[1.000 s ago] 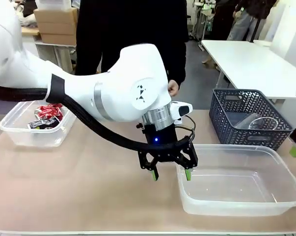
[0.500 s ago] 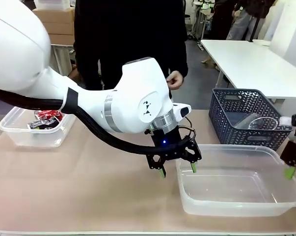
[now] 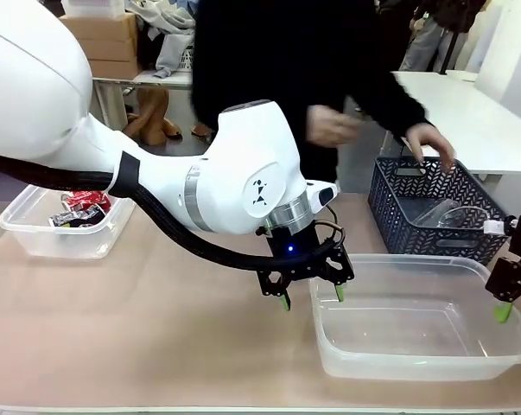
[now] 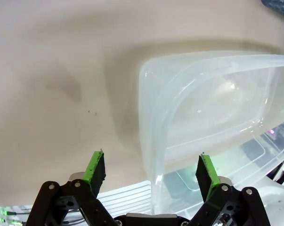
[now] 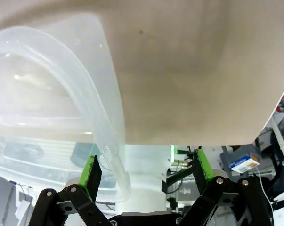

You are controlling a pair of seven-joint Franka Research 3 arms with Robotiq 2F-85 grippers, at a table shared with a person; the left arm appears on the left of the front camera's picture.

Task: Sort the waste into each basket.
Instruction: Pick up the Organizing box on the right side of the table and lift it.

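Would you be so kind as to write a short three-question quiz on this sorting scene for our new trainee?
1. True or false: the red cans lie in the large clear tub.
2. Which one holds the see-through cup? A) the small clear tub B) the lattice basket C) the table
3. Fill in the gap: the left gripper and the right gripper each have the large clear tub's rim between their fingers, with jaws ____.

Key: 1 false, they lie in the small clear tub; 2 B; 3 open.
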